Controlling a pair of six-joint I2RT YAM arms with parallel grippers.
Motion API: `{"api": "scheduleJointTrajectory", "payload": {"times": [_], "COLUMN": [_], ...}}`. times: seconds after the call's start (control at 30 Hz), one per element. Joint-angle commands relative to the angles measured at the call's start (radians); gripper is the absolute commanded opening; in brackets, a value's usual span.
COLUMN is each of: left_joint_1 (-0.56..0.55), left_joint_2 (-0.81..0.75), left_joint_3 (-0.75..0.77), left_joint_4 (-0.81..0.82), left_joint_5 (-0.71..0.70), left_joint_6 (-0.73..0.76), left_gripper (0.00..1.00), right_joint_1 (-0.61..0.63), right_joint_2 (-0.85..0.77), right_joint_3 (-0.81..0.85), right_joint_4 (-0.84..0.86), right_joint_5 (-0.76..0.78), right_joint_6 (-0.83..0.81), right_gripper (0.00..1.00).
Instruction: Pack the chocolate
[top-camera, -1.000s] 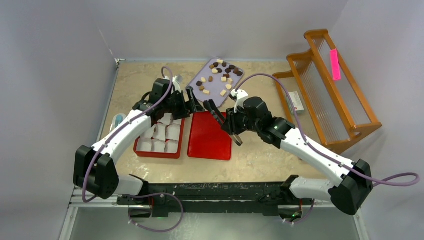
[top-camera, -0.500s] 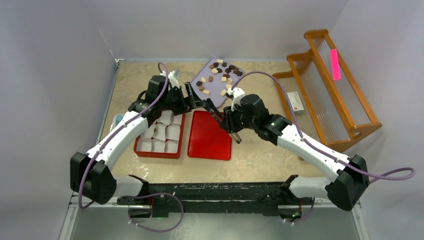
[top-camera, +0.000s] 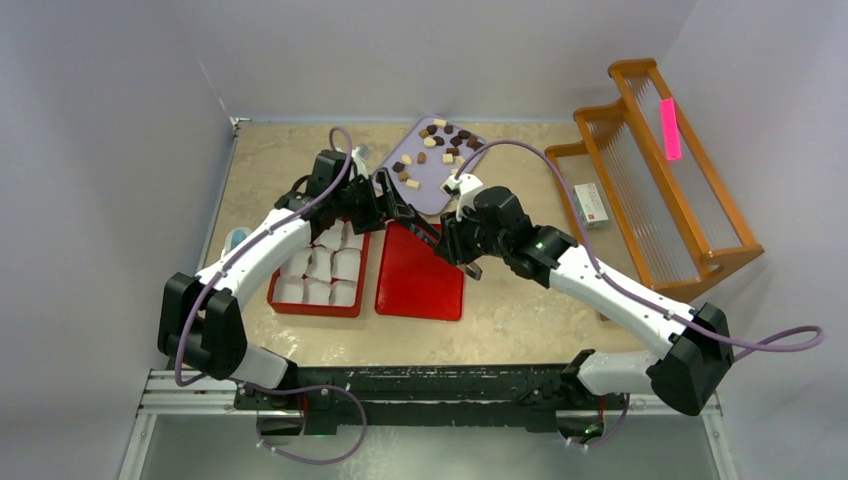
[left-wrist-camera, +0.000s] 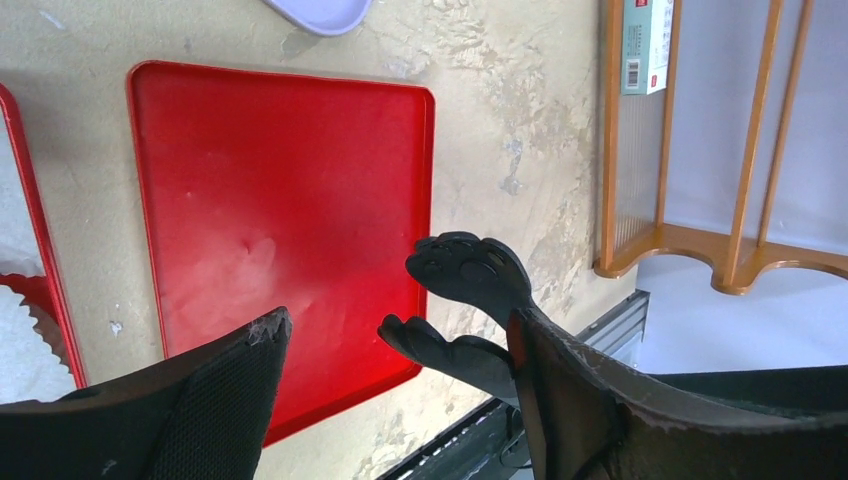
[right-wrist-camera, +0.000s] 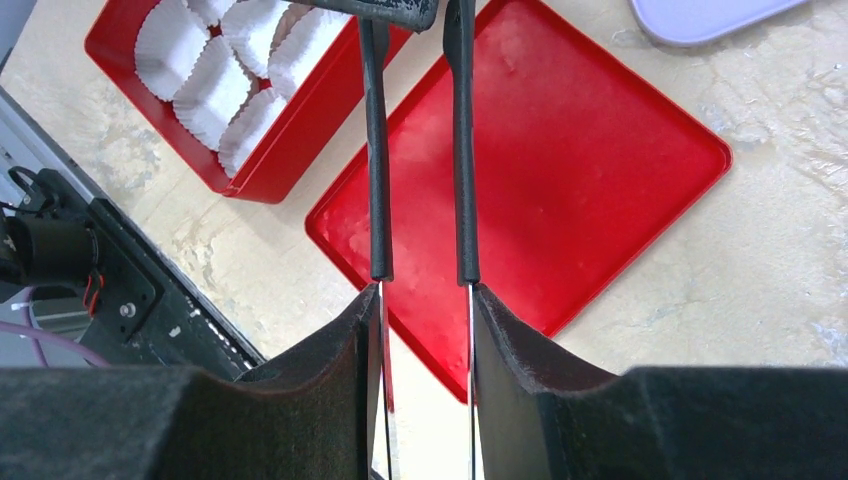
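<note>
Pinching a pair of tongs (right-wrist-camera: 465, 150) with the right hand (right-wrist-camera: 422, 292), pressed together on the 2 metal strips, above the far right corner of the flat red lid (top-camera: 420, 280). Reaching with the 2 black-sleeved arms of the tongs toward the left hand (top-camera: 400, 208), a narrow gap between the arms and nothing gripped in it. At the far left corner of the lid, the left hand spread wide, with the lid, some counter and a tip of the tongs showing between its fingers (left-wrist-camera: 200, 400). Just beside 1 of these fingers, the 2 flat, knobbed tips of the tongs; cannot tell whether touching it or not.

Further out, directly to the left of the lid, a red box (top-camera: 315, 308) filled with white paper cups (top-camera: 320, 265). Beyond the far edge of the lid, a pale purple tray (top-camera: 428, 188), and on it the chocolate (top-camera: 430, 141): many small cream and dark brown pieces, scattered, all lying on the tray. To the right of the lid and well apart from it, a wooden rack (top-camera: 650, 180) with a small white carton (top-camera: 592, 205) inside and a pink tag (top-camera: 670, 128) on its upper part. Under all of this, the beige speckled counter (top-camera: 520, 300).
</note>
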Motion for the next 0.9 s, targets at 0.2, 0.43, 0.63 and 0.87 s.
{"api": "scheduleJointTrajectory", "payload": {"times": [0.2, 0.43, 0.63, 0.87], "left_joint_1": [0.0, 0.0, 0.001, 0.001], "left_joint_2": [-0.036, -0.07, -0.135, -0.283], "left_joint_3": [-0.025, -0.06, -0.009, 0.078], "left_joint_4": [-0.054, -0.071, -0.139, -0.227], "left_joint_5": [-0.055, -0.073, -0.103, -0.158], "left_joint_6": [0.057, 0.074, 0.11, 0.244], "left_gripper": [0.76, 0.75, 0.78, 0.93], "right_joint_1": [0.003, 0.003, 0.003, 0.002], "right_joint_2": [-0.029, 0.008, 0.059, 0.162], "right_joint_3": [0.068, 0.111, 0.159, 0.242], "right_joint_4": [-0.004, -0.017, -0.058, -0.136], "right_joint_5": [0.089, 0.125, 0.154, 0.226], "right_joint_6": [0.018, 0.023, 0.007, -0.07], "right_gripper": [0.37, 0.37, 0.37, 0.38]}}
